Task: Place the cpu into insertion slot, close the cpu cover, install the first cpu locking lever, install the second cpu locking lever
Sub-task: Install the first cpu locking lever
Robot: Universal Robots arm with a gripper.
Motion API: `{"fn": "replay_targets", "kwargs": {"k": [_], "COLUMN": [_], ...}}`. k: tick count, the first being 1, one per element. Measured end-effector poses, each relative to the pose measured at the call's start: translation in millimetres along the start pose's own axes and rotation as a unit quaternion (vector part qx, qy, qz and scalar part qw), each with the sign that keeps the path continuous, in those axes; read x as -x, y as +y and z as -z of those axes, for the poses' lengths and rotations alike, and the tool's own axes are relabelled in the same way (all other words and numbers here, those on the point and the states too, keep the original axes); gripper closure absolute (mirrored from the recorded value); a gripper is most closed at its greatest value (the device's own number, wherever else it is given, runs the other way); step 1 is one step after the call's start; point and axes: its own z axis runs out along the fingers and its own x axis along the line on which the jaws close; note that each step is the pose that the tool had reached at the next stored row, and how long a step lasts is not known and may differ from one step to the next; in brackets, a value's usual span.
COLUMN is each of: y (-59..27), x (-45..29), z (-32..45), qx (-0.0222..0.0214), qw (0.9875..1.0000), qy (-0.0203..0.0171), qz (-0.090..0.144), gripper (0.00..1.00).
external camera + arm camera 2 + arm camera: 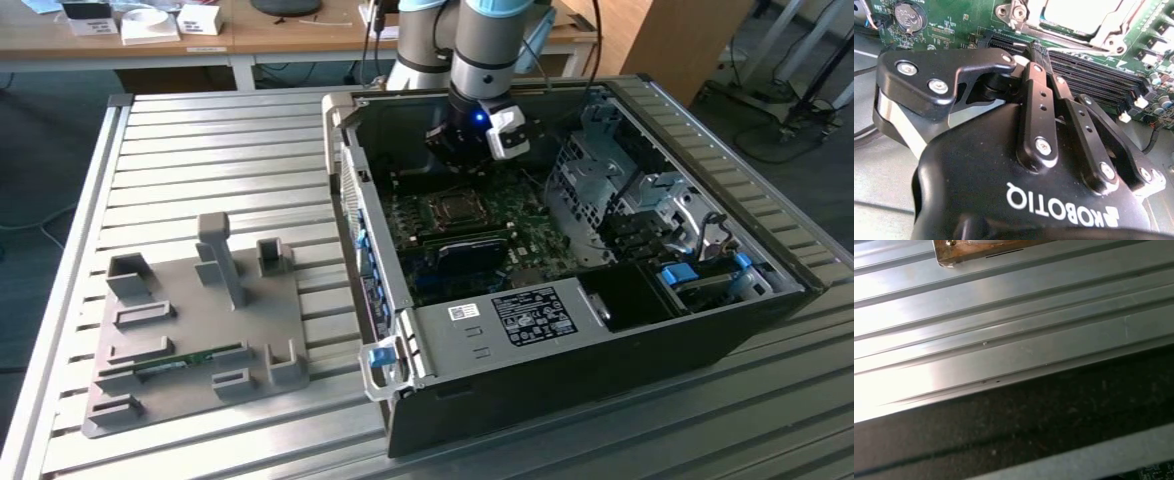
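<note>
A ribbed metal bench carried an open black computer case towards the exterior view's right, with a silver drive cage at its right side, a white label on a grey inner panel near its front, and a blue latch at its near left corner. To its left lay a grey fixture plate holding a green memory stick. A wooden desk stood at the far side, and the second wrist view showed a coin cell battery and long black memory slots.
</note>
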Motion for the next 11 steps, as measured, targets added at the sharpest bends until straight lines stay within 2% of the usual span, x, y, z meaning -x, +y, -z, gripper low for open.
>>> {"fn": "replay_targets", "kwargs": {"k": [3, 8, 11], "y": [-0.1, -0.1, 0.0], "x": [-0.3, -0.5, -0.4], "z": [0.0, 0.0, 0.0], "qx": [0.0019, 0.0074, 0.0083], "qw": [1.0000, 1.0000, 1.0000], "qy": [0.0005, 0.0018, 0.0020], "qz": [0.000, -0.001, -0.001], "gripper": [0.89, 0.89, 0.89]}}
